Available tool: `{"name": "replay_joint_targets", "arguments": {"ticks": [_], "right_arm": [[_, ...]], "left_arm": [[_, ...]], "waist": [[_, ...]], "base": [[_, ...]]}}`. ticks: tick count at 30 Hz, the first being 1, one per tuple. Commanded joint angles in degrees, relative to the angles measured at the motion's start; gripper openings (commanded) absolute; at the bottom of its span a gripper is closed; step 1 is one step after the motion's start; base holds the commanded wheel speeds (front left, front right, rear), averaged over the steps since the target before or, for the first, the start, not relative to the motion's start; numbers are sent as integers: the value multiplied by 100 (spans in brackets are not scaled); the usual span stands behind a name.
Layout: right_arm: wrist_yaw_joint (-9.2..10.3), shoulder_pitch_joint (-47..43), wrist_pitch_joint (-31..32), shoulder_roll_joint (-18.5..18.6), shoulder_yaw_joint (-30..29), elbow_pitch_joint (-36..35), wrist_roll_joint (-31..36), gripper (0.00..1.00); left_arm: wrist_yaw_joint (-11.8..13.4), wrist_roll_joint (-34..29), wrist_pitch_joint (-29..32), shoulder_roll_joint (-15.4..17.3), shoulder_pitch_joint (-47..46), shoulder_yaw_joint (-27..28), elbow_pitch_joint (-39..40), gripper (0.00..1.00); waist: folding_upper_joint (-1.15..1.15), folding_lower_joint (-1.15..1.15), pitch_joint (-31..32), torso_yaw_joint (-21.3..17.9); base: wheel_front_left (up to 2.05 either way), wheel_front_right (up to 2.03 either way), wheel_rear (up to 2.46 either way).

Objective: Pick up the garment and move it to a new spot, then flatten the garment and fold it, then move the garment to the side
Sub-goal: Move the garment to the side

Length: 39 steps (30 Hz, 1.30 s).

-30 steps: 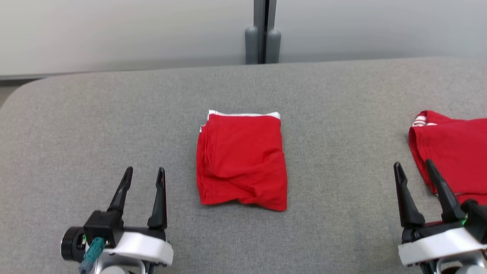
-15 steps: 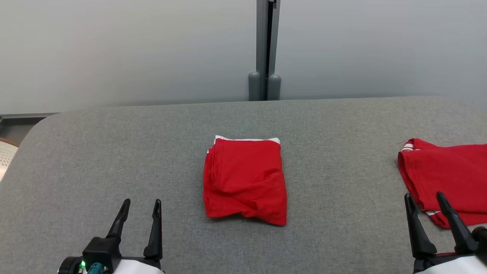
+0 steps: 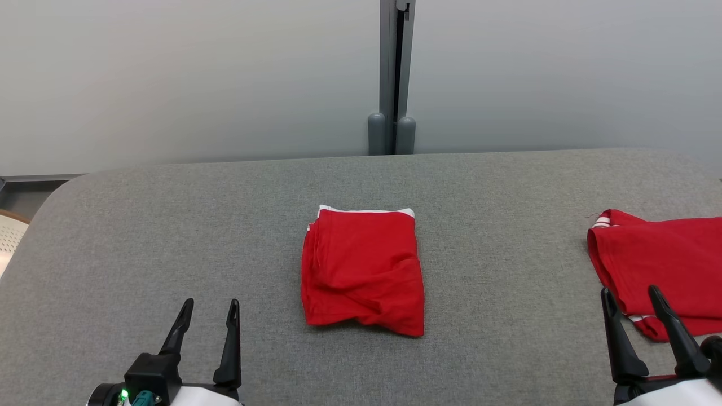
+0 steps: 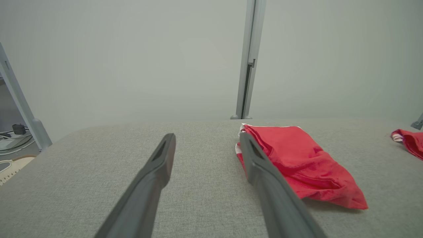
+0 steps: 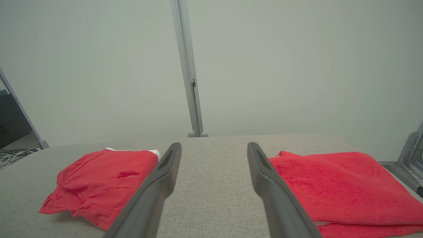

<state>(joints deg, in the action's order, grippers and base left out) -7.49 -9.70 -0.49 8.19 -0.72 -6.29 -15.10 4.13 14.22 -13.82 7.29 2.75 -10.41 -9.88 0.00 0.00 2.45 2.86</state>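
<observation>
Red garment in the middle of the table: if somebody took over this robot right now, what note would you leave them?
Left gripper: open, empty, at the front left, apart from the folded garment.
Right gripper: open, empty, at the front right, next to a second red garment; I cannot tell whether it touches it.
Done: the folded garment lies as a compact rectangle in the middle of the grey table, with its near edge a little rumpled.
Left: most likely to grasp it and move it to the side.
</observation>
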Motion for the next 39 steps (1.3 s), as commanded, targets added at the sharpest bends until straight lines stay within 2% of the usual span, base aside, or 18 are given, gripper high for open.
{"name": "replay_joint_targets", "arguments": {"ticks": [1,7,12,20,21,24,27,32,33,34,35,39], "right_arm": [[1,-59,36,-4,6,-1,-51,100],[1,5,72,10,1,67,-35,100],[1,350,148,129,127,291,-86,100],[1,1467,291,420,666,1186,-273,100],[1,1467,291,420,666,1186,-273,100],[1,1924,352,466,947,1823,-426,100],[1,2116,475,400,1178,2264,-562,100],[1,2244,768,316,1248,2686,-569,100],[1,2236,834,297,1286,2707,-568,49],[1,2247,822,278,1271,2681,-562,20],[1,2218,946,279,1295,2687,-550,0],[2,2217,1059,360,1351,2412,-374,0]], "left_arm": [[44,17,-2,36,-41,-12,-18,100],[47,31,-4,33,-135,-58,-53,100],[34,-26,-33,-39,-430,-162,18,100],[29,-59,-116,-290,-1236,-427,237,100],[29,-59,-116,-290,-1236,-427,237,100],[26,-6,-135,-371,-1546,-585,306,100],[54,93,-138,-407,-1598,-631,368,100],[95,90,-140,-427,-1675,-700,434,100],[98,87,-140,-427,-1671,-710,442,100],[110,93,-140,-425,-1681,-723,450,100],[112,111,-141,-424,-1707,-740,461,100],[151,62,-141,-429,-1761,-771,491,100]], "waist": [[0,0,14,2],[0,0,33,78],[0,0,-204,385],[0,0,-1218,1259],[0,0,-1218,1259],[0,0,-1606,1672],[0,0,-1746,1821],[0,0,-1889,1882],[0,0,-1905,1879],[0,0,-1920,1872],[0,0,-1928,1863],[0,0,-1939,1743]], "base": [[0,0,0],[0,0,0],[0,0,0],[0,0,0],[0,0,0],[0,0,0],[0,0,0],[0,0,0],[0,0,0],[0,0,0],[0,0,0],[0,0,0]]}}
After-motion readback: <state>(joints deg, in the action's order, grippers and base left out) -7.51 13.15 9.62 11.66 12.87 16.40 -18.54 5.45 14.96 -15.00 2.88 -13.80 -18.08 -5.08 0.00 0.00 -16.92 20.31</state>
